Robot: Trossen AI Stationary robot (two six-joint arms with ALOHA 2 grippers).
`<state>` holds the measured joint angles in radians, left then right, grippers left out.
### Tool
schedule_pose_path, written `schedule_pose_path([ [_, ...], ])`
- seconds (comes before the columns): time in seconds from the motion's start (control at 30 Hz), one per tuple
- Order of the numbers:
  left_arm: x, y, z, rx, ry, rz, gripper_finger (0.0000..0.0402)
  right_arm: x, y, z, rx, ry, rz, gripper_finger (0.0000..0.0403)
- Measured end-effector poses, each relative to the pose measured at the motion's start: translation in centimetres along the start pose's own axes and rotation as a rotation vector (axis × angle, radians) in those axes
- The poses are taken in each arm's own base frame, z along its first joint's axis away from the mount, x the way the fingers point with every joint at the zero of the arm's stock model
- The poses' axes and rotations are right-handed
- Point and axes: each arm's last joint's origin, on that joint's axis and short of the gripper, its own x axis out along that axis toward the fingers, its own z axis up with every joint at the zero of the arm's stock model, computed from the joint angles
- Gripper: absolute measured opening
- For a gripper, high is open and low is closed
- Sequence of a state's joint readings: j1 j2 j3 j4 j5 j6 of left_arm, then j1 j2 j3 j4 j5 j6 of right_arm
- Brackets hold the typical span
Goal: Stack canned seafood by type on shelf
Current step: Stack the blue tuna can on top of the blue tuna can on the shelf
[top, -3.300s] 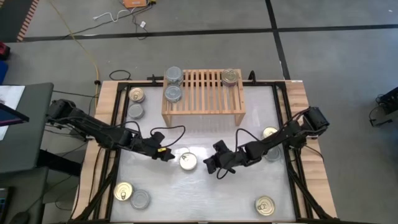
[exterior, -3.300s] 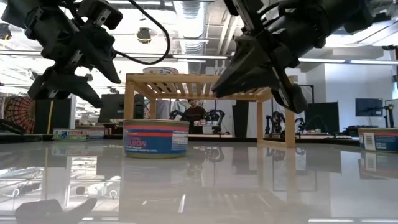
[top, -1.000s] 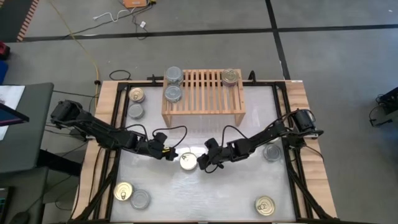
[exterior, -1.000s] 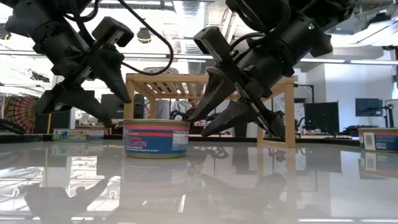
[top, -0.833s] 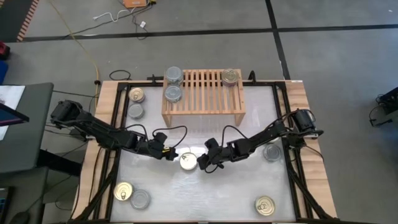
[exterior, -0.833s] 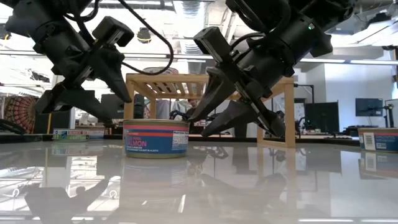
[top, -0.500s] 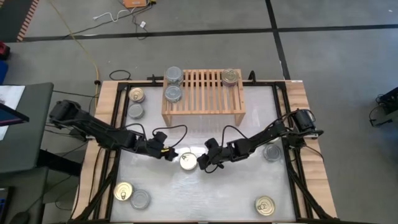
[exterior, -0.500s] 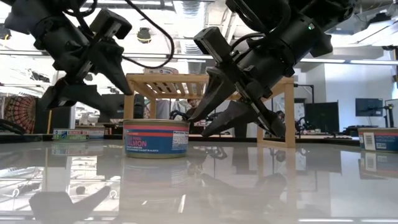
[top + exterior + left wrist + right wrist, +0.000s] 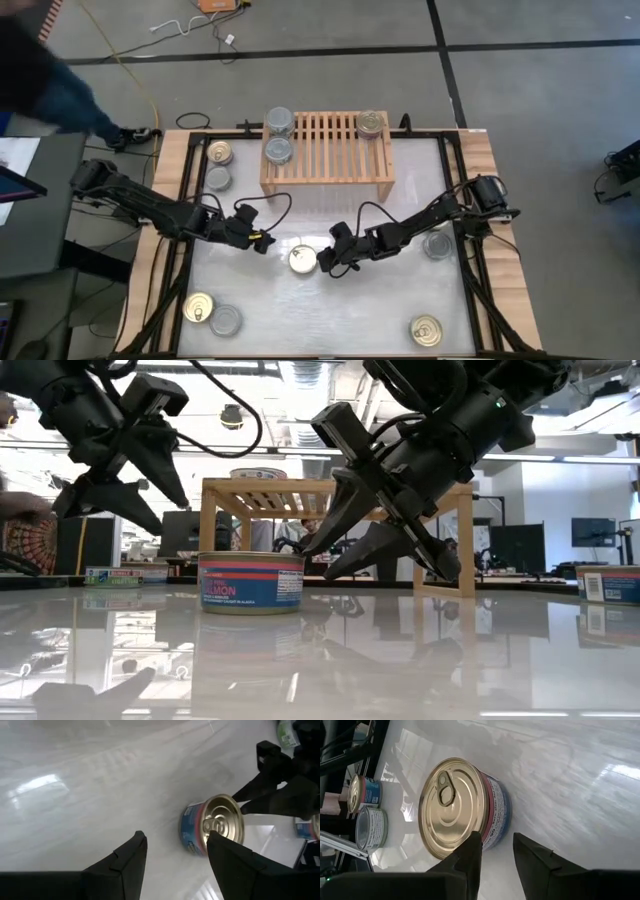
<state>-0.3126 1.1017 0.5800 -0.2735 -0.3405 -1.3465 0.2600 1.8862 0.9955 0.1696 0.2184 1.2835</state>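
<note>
You are at the pick-up step: the gold-lidded, blue-and-red labelled salmon tin (image 9: 303,260) stands alone on the worktop in front of the light-wood slatted shelf (image 9: 327,148), not yet gripped. Your right pincer (image 9: 327,264) sits low just to the tin's right, fingers partly apart and holding nothing. Your left pincer (image 9: 258,241) hangs just to the tin's left, raised, also partly open and empty. Next, I judge, the right fingers must straddle the tin before closing. The glossy white worktop (image 9: 330,310) mirrors everything; beyond the shelf lies a workshop room with ceiling lights.
</note>
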Motion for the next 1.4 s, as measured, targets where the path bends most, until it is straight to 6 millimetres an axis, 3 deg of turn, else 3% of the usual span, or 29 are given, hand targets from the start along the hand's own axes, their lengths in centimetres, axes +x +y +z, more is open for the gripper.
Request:
schedule_pose_path([
  [1.4, 0.10, 0.05, -0.04, -0.051, -0.001, 0.007, 0.0196, 0.02, -0.04, 0.01, -0.001, 0.000, -0.003, 0.0132],
])
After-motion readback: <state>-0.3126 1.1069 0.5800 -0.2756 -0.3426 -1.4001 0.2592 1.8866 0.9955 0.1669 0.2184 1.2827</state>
